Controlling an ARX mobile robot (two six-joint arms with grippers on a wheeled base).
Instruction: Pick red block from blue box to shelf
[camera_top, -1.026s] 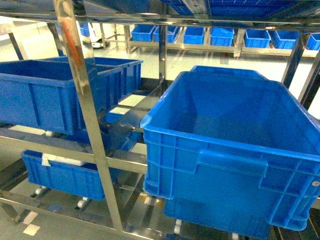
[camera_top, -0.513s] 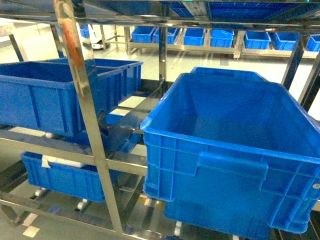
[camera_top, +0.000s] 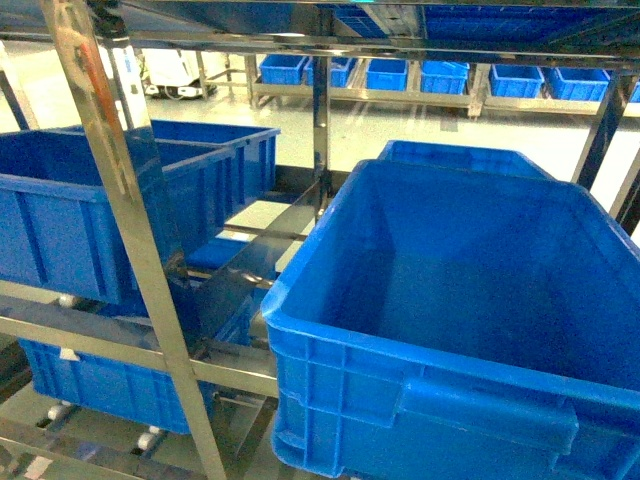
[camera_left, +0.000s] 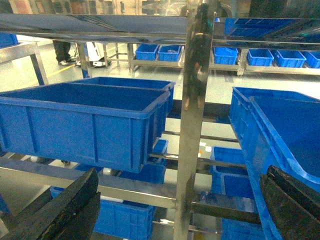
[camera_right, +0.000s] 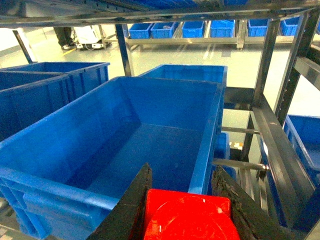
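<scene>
The right gripper (camera_right: 187, 212), clamped on the red block (camera_right: 187, 217), now hangs nearer the dark blue crate (camera_right: 125, 145) on the shelf (camera_right: 280, 145), so placement looks close.

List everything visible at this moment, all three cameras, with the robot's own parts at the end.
red block: one, red, between the right gripper's fingers.
shelf: one, shiny steel, spanning the scene.
large crate: one, dark blue, nearest on the right, no contents visible.
left crates: several, dark blue, on left tiers.
distant bins: a row, blue, on a far rack.
right gripper: one, black, shut on the block.
left gripper: one, black, open, holding nothing.
</scene>
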